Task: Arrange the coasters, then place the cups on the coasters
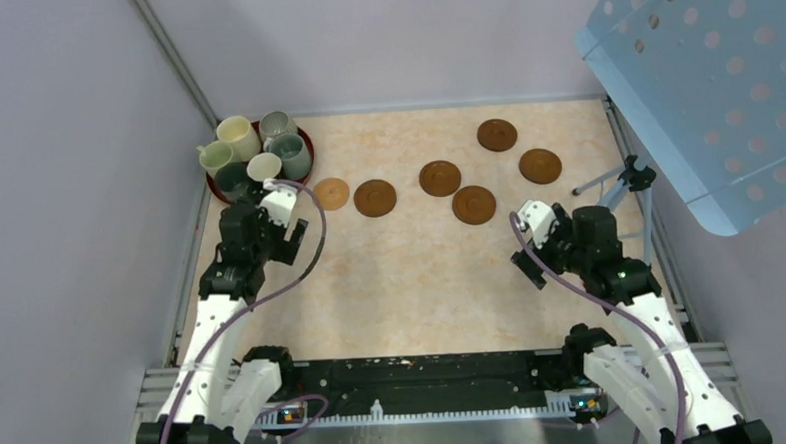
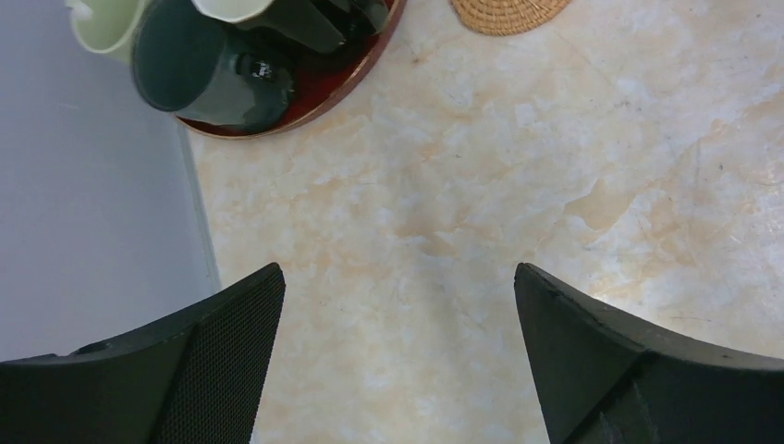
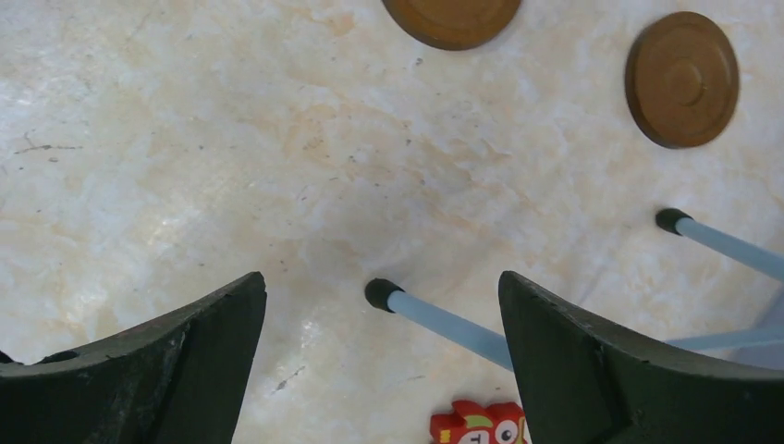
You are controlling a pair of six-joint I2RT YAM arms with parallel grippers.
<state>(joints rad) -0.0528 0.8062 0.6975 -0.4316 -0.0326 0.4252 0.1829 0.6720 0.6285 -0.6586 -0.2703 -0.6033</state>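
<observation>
Dark red tray [image 1: 308,169] holds all six cups [image 1: 237,136], while left and right jaws gape open, empty.

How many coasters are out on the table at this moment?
6. The tan coaster lies beside the red tray; a brown coaster just right of it; two coasters mid-table; two far right. None looks hidden.

Marbled beige table [image 1: 422,281], pale lilac walls [image 1: 65,146]
</observation>
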